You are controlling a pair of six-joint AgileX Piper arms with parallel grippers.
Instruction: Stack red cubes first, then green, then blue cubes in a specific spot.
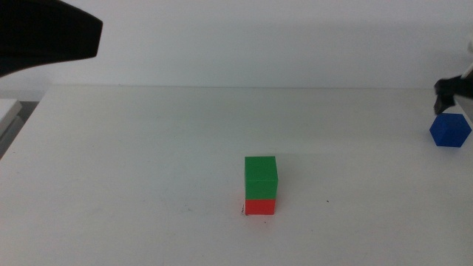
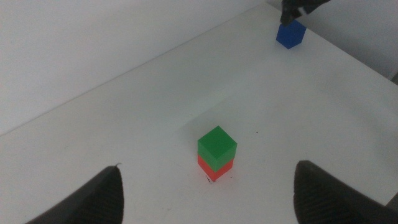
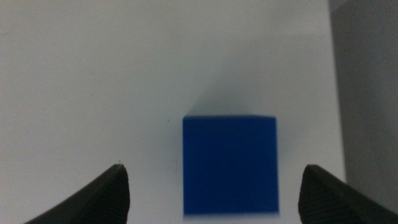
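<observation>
Small matte green cube [image 1: 261, 178] sits squarely atop the small matte red cube [image 1: 260, 206] near the front-centre of the plain white tabletop [image 1: 148, 162], beside tiny black specks marking the spot. Farther back at the right edge lies the small matte deep-blue cube [image 1: 450, 129], with the right gripper [image 3: 214, 186] spread wide just above it. The left gripper [image 2: 208, 186], likewise spread, hovers apart. Step in hand: blue pickup; next, descend and close.
</observation>
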